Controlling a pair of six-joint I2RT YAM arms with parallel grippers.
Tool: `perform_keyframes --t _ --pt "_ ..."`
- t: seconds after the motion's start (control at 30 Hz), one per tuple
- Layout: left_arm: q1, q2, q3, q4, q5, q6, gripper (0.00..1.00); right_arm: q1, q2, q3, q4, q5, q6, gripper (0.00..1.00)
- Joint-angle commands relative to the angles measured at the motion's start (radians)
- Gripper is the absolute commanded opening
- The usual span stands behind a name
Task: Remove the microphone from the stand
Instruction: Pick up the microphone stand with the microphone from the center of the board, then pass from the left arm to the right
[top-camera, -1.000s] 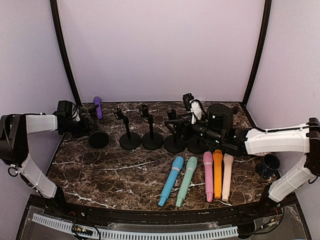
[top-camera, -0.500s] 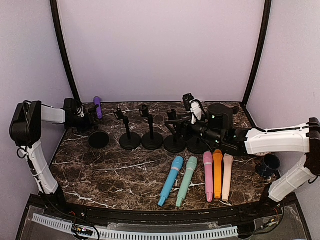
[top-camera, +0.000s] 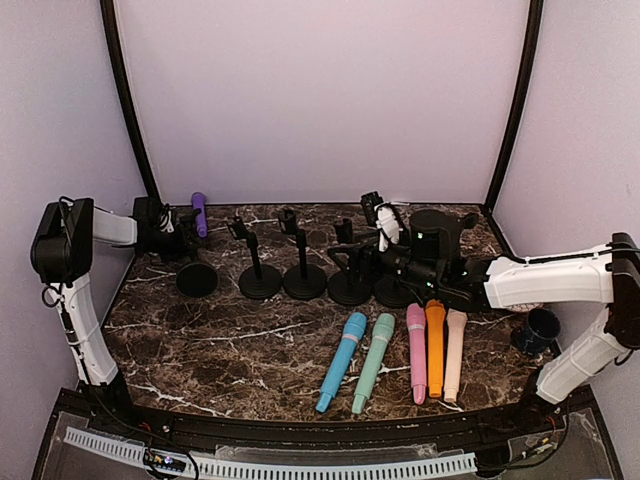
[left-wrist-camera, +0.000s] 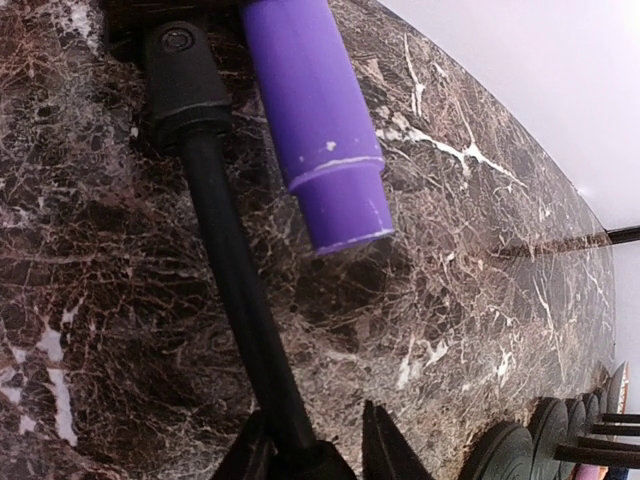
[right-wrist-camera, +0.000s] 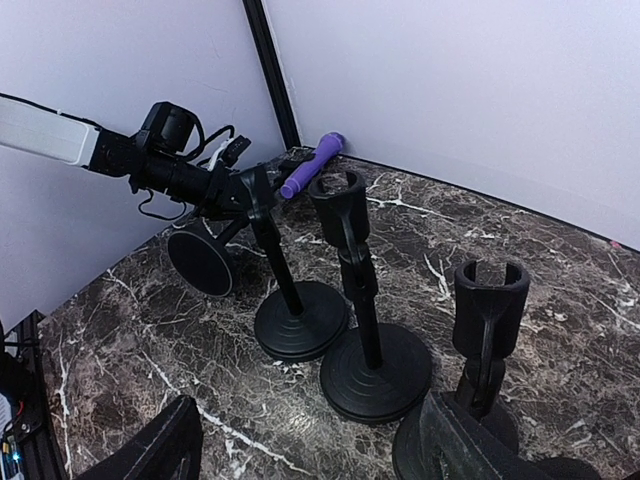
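The purple cylindrical plastic microphone (top-camera: 199, 213) lies beside the clip at the top of the leftmost black round-based metal stand (top-camera: 197, 280), at the far left of the dark brown marble-patterned table (top-camera: 200, 350). A whitish scuff ring shows near its lower end. In the left wrist view its head is cut off by the top edge. The left end effector (left-wrist-camera: 312, 445) has a finger on either side of that stand's stem. Only the fingertips show at the bottom edge, so I cannot tell whether they clamp it. Five more black stands run in a row to the right of the leftmost stand, making six. The three farthest from it are partly or wholly hidden behind the right arm. The right end effector (right-wrist-camera: 312, 420) is among these, jaws spread wide with nothing between them. Five microphones lie side by side nearer the arms and to the right of that stand: blue (top-camera: 342, 361), mint green (top-camera: 372, 362), pink (top-camera: 416, 352), orange (top-camera: 436, 347) and cream (top-camera: 455, 352). A dark blue cup (top-camera: 540, 328) stands farthest right of it, partly behind the right arm.
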Motion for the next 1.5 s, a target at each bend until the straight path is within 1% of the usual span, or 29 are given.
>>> perform_keyframes --t 0.0,0.2,0.33,0.57,0.7,0.8,0.93,1.03,1.17,1.27,1.37,1.47 --pt "-0.001 -0.009 0.014 0.017 0.010 0.032 0.21 -0.002 0.005 0.033 0.017 0.006 0.010 0.76" --pt "-0.001 -0.100 -0.054 0.078 -0.006 0.023 0.06 -0.002 0.000 0.029 0.017 0.018 0.018 0.76" --pt "-0.001 -0.186 -0.130 0.163 0.005 0.029 0.00 -0.002 -0.009 0.021 0.017 0.028 0.019 0.76" --pt "-0.002 -0.348 -0.255 0.303 -0.022 0.043 0.00 -0.002 -0.032 0.001 0.019 0.037 0.017 0.76" --pt "-0.008 -0.440 -0.322 0.355 -0.046 0.043 0.00 -0.002 -0.050 -0.009 0.017 0.041 0.015 0.76" --pt "-0.027 -0.538 -0.358 0.381 -0.076 0.065 0.00 -0.002 -0.063 -0.009 0.015 0.043 0.015 0.76" --pt "-0.071 -0.664 -0.401 0.385 -0.130 0.128 0.00 -0.002 -0.063 0.006 0.015 0.040 0.012 0.77" --pt "-0.132 -0.761 -0.432 0.380 -0.158 0.155 0.00 -0.002 -0.050 0.045 -0.002 0.009 0.005 0.78" --pt "-0.197 -0.854 -0.459 0.389 -0.118 0.195 0.00 -0.001 -0.030 0.105 -0.017 -0.080 -0.015 0.83" --pt "-0.285 -0.899 -0.466 0.397 -0.103 0.249 0.00 0.001 -0.015 0.171 -0.034 -0.145 -0.030 0.85" --pt "-0.339 -0.931 -0.471 0.416 -0.088 0.245 0.00 0.006 0.005 0.248 -0.040 -0.190 -0.033 0.88" --pt "-0.399 -0.942 -0.478 0.436 -0.065 0.232 0.00 0.006 0.030 0.314 -0.006 -0.229 -0.012 0.91"
